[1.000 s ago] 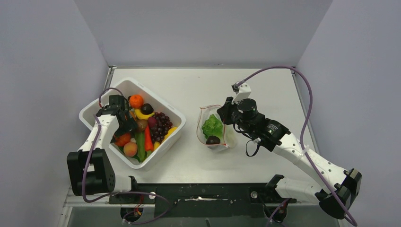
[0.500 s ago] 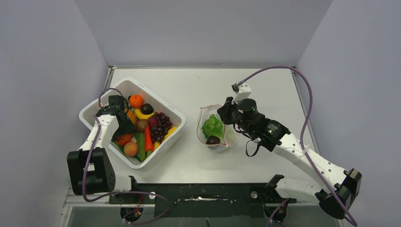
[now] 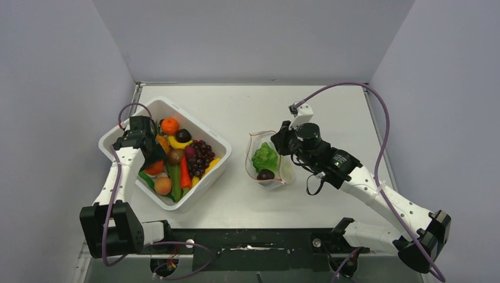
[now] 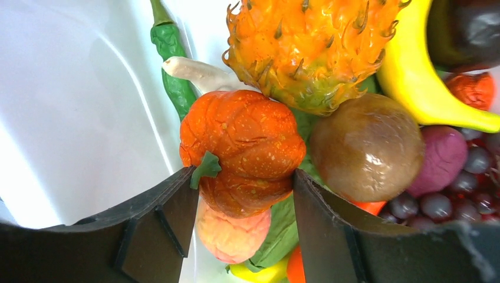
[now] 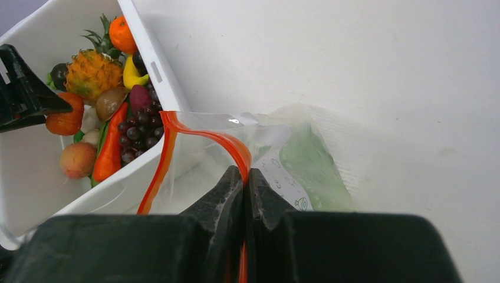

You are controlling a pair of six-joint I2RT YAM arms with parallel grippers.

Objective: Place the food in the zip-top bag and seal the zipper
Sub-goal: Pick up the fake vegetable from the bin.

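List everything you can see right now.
Table: one, white.
Tub: one, white, table's left.
Bumpy fruit: one, orange, gripped at the tub.
Spiky fruit: one, orange, in tub.
Banana: one, yellow, in tub.
Grapes: one bunch, purple, in tub.
Carrot: one, orange, in tub.
Other food: several pieces, mixed, in tub.
Bag: one, clear, red zipper, table centre.
Lettuce: one, green, in bag.
Plum: one, dark, in bag.
Left gripper: one, black, shut on bumpy fruit.
Right gripper: one, black, shut on bag's mouth.

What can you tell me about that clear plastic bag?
The zip-top bag is clear, crinkly plastic with a red-orange zipper strip round its mouth. It sits on the white table near the tub, mouth gaping open, the right end effector pinching its rim. Green lettuce and a dark plum lie inside.
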